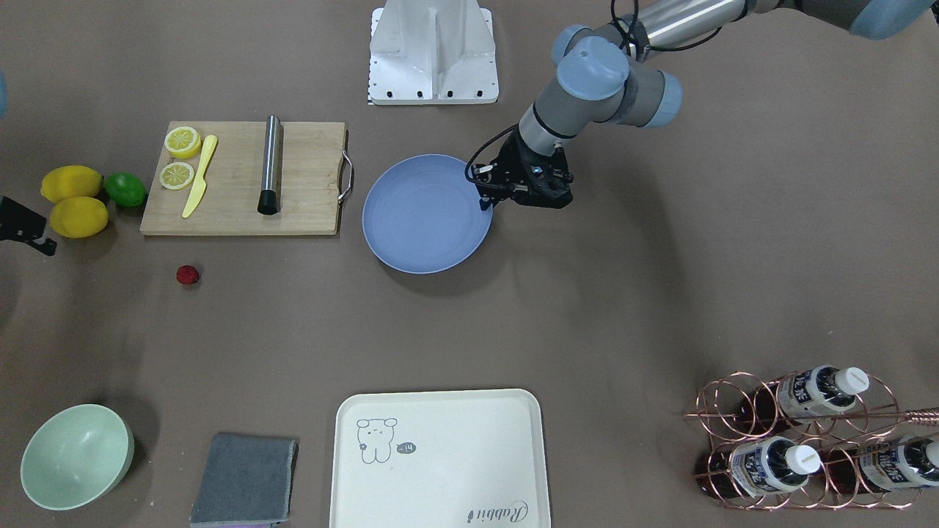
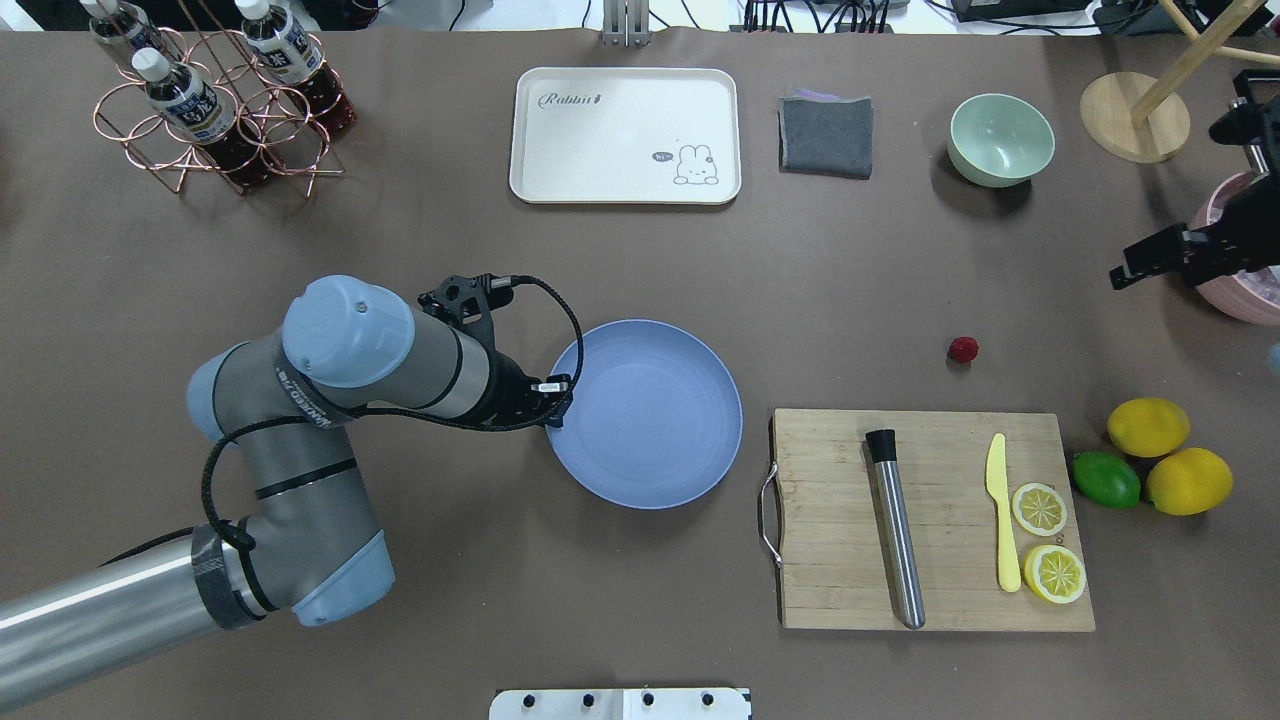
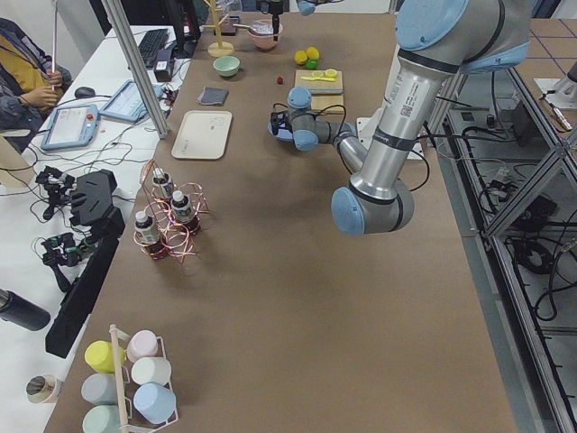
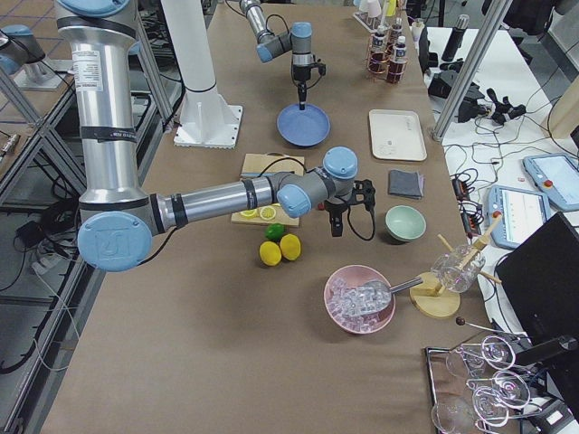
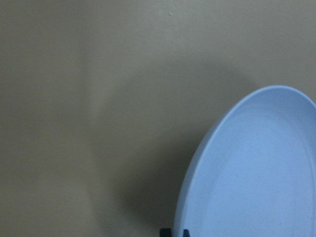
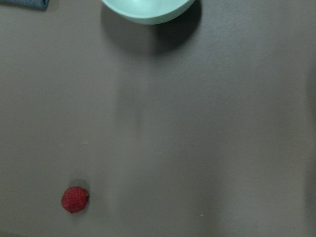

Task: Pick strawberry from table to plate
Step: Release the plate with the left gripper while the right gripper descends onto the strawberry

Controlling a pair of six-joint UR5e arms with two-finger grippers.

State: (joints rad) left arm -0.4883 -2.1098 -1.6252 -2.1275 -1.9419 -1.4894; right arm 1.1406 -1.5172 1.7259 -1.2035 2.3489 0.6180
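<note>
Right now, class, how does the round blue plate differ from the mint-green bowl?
The round blue plate is shallow and wide; the mint-green bowl is deep and narrower. The plate lies beside the wooden cutting board; the bowl stands beside the folded grey cloth. Both are round, empty and upright.

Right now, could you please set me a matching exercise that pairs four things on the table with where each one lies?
Things:
1. strawberry
2. plate
3. yellow knife
4. mint-green bowl

Places:
A. on the cutting board, beside the lemon slices
B. next to the grey cloth
C. on the bare table, apart from the board
D. by the left claw

Pairs: 1-C; 2-D; 3-A; 4-B.
</note>
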